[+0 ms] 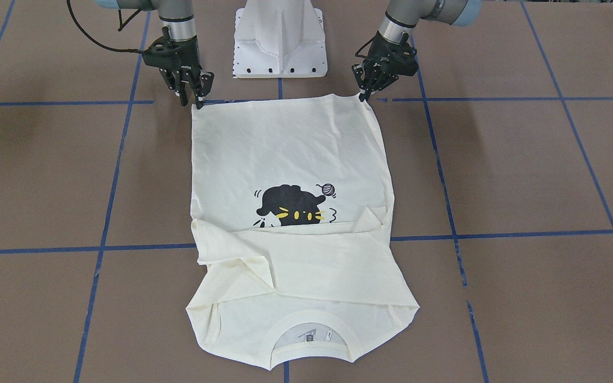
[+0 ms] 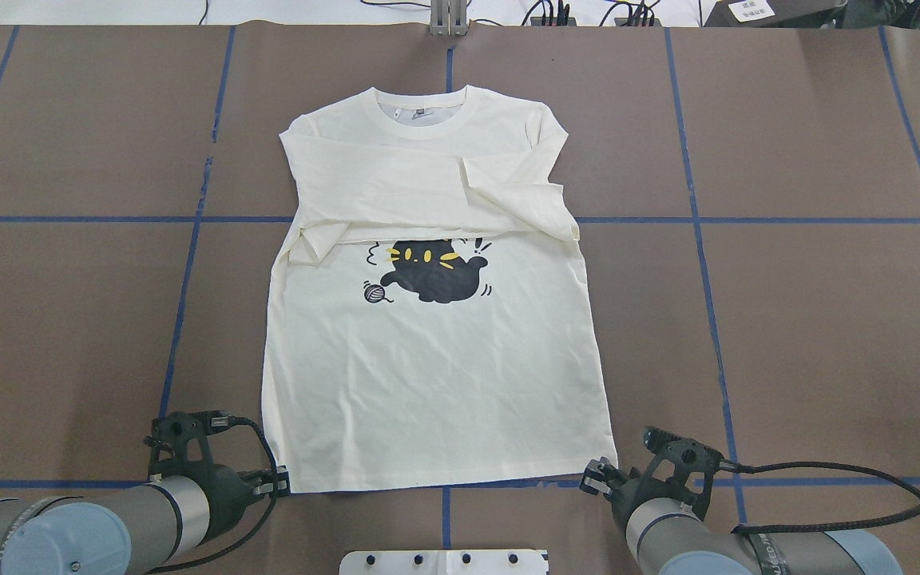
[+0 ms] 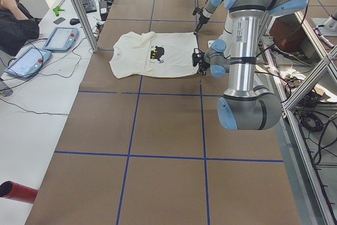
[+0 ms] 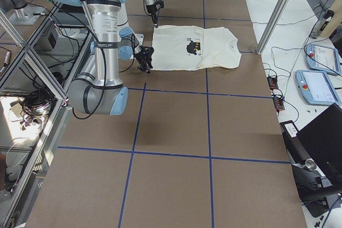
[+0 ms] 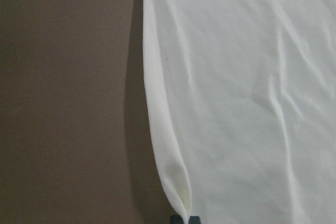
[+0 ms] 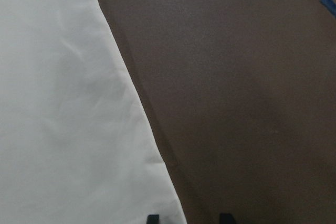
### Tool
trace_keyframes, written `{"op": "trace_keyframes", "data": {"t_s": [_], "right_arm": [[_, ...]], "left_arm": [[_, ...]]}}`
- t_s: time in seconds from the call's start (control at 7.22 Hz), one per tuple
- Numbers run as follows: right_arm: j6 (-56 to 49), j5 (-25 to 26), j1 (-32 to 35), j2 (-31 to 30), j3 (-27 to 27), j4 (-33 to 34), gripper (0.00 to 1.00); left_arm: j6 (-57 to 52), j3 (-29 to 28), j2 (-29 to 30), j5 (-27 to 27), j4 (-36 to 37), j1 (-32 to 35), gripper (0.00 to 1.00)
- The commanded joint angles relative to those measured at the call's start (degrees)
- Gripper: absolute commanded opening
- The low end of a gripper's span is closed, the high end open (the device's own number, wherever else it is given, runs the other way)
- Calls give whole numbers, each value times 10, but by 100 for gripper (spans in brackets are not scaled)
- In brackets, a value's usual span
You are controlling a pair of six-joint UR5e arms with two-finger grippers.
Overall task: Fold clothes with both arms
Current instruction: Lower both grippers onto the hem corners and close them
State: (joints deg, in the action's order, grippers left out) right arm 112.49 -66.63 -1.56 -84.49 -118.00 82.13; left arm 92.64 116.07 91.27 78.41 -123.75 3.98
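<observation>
The cream shirt [image 2: 428, 375] lies flat with its black cat print [image 2: 432, 267] facing up and its collar [image 2: 420, 100] at the far side. Both sleeves are folded across the chest [image 1: 306, 255]. My left gripper [image 2: 280, 481] is at the near hem corner on its side. In the left wrist view the fabric [image 5: 247, 103] gathers up into the shut fingertips [image 5: 193, 220]. My right gripper [image 2: 592, 477] is at the other near hem corner. In the right wrist view its fingertips [image 6: 152, 217] stand apart, open, straddling the shirt's edge [image 6: 63, 119].
The white pedestal base [image 1: 280, 42] stands between the arms, just behind the hem. Blue tape lines [image 2: 188, 263] cross the brown table. At the far side a person [image 3: 13, 19] sits by teach pendants [image 3: 60, 38] and an aluminium post [image 3: 79, 9].
</observation>
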Motion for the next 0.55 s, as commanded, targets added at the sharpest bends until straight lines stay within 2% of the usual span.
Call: {"op": "trace_keyframes", "data": {"t_s": [0.0, 0.42], "right_arm": [[-1, 1, 1, 6, 4, 0, 0], [-8, -2, 15, 5, -9, 0, 0]], "left_arm": [[0, 0, 0, 0, 0, 1, 0], [0, 0, 0, 0, 0, -1, 0]]}}
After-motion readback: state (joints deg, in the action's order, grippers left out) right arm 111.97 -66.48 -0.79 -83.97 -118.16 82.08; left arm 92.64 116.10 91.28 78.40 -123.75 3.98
